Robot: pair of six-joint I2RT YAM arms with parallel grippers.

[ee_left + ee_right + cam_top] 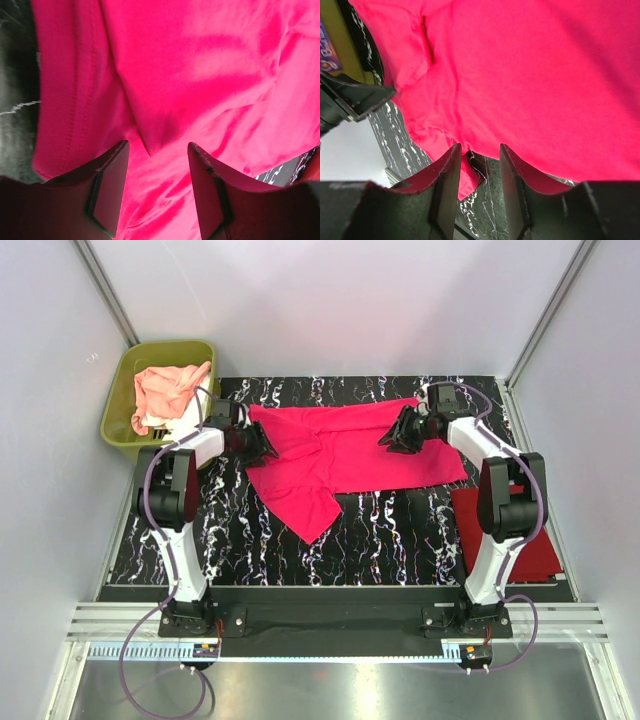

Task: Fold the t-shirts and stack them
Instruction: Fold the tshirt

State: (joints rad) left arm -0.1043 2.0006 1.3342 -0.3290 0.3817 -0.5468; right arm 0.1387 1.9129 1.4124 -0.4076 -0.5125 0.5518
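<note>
Four shirts: the hot pink t-shirt (pixel 350 455) is spread mid-table, and only the top view shows the dark red t-shirt (pixel 548 552) at right and the peach-pink t-shirt (pixel 165 390) and white t-shirt (pixel 160 425) in the olive tub (pixel 125 380). The wrist views show the left gripper (pixel 157 147) and right gripper (pixel 480 147) parted, holding nothing.

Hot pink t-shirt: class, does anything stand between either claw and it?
Nothing visible does. The left claw is at the left edge of the hot pink t-shirt, the right claw over its right part, both open, the left one right at the cloth, the right one well above it.
</note>
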